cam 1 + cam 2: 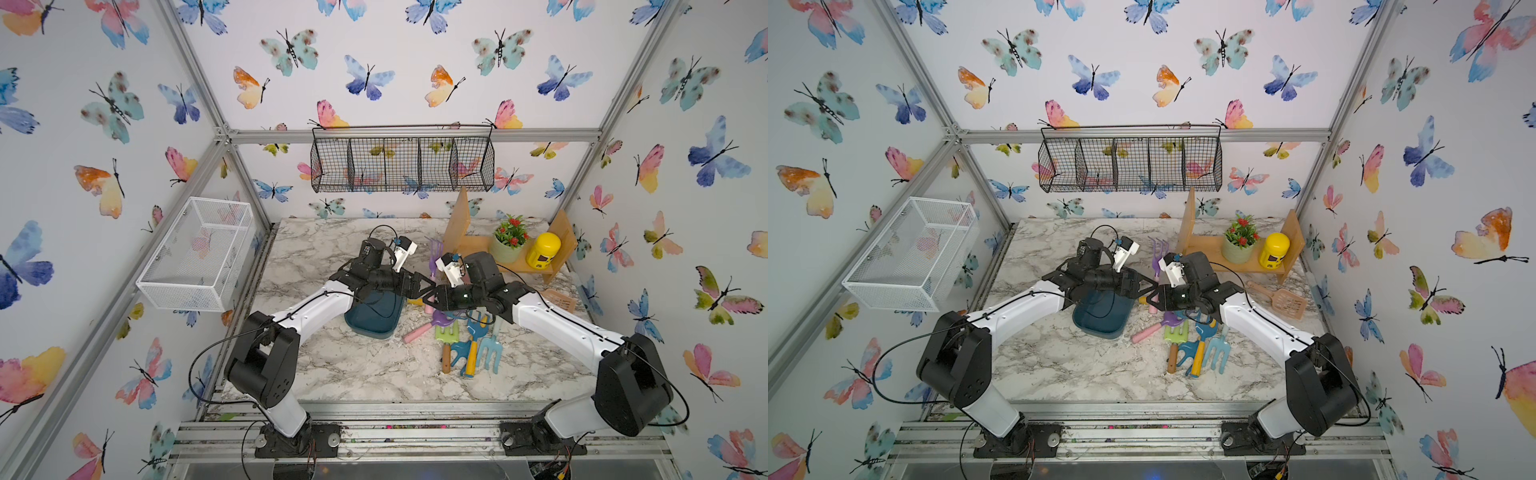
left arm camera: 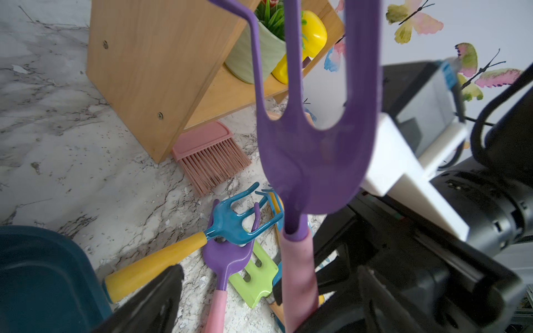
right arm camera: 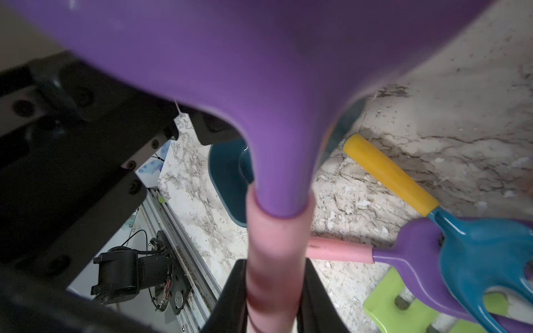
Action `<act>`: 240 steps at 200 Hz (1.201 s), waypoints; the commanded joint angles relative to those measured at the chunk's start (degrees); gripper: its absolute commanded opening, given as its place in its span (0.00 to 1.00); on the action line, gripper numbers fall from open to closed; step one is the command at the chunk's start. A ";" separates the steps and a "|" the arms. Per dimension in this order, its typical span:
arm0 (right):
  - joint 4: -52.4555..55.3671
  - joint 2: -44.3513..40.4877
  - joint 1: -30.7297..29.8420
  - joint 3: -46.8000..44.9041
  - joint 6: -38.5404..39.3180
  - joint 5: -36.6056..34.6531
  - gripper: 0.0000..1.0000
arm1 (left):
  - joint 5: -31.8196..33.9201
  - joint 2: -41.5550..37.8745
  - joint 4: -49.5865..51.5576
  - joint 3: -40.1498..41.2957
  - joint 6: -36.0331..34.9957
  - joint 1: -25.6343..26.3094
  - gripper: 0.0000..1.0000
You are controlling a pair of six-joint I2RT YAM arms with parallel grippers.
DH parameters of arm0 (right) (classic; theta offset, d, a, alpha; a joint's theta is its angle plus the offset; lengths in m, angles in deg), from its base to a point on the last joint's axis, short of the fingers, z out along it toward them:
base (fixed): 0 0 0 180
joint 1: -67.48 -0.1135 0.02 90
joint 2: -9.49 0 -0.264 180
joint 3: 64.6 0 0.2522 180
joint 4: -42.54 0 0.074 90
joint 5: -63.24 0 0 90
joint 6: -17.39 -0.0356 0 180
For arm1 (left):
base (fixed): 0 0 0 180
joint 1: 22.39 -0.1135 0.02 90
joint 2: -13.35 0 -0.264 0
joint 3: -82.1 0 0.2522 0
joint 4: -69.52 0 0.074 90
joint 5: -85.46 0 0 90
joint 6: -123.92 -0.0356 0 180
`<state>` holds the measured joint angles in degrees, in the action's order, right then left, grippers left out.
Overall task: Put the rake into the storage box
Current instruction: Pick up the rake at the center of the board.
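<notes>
Down front on the worktop point(image 1: 374, 374), the storage box point(image 1: 370, 322) is looking empty where it's showing, so the drop-in is yet to happen. Just beyond, the right tool point(image 3: 274, 292) is clamping the rake point(image 2: 311, 161) by its pink handle, mid-air beside the box, while the left tool point(image 1: 1148, 288) is gaping open next to it. Rake's standing roughly upright, tines pointing up.

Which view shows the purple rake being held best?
The left wrist view: the rake shows handle, head and most of its tines. The right wrist view shows only neck and handle in the right claw. In both top views its tines, neck and part of its handle show.
</notes>
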<state>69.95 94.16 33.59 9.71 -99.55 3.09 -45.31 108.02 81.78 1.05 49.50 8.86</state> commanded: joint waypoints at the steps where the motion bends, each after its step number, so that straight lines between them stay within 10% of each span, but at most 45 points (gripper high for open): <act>1: -4.13 1.30 -1.57 2.96 0.78 3.67 0.01 | -0.36 1.28 -0.06 -1.05 -0.21 0.57 0.93; 46: -2.82 4.95 -5.08 4.70 2.68 2.73 0.01 | -0.69 3.15 -0.48 -1.65 0.70 0.97 0.79; 110: -1.65 6.13 -5.22 7.38 3.14 -3.12 0.01 | 4.82 1.43 3.56 -0.14 -1.87 1.23 0.02; 139: -2.37 5.80 -5.22 7.13 1.56 -5.94 0.12 | 8.27 -0.29 5.63 0.78 -3.51 1.25 0.00; 162: -5.69 3.89 -5.22 5.06 -1.41 -9.73 0.59 | 9.84 -1.32 6.15 2.12 -3.86 1.21 0.00; 183: -9.35 1.34 -5.20 2.65 -3.36 -13.71 0.78 | 10.86 -1.51 6.29 3.33 -4.15 1.26 0.00; 240: -9.87 -0.99 -5.16 -0.35 -6.97 -25.42 0.77 | 25.11 -1.16 10.24 0.16 -3.74 0.97 0.00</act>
<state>62.12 94.07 28.39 10.74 -103.39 -13.57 -31.30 107.81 88.17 4.15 47.33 9.62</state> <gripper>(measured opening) 0.782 0.191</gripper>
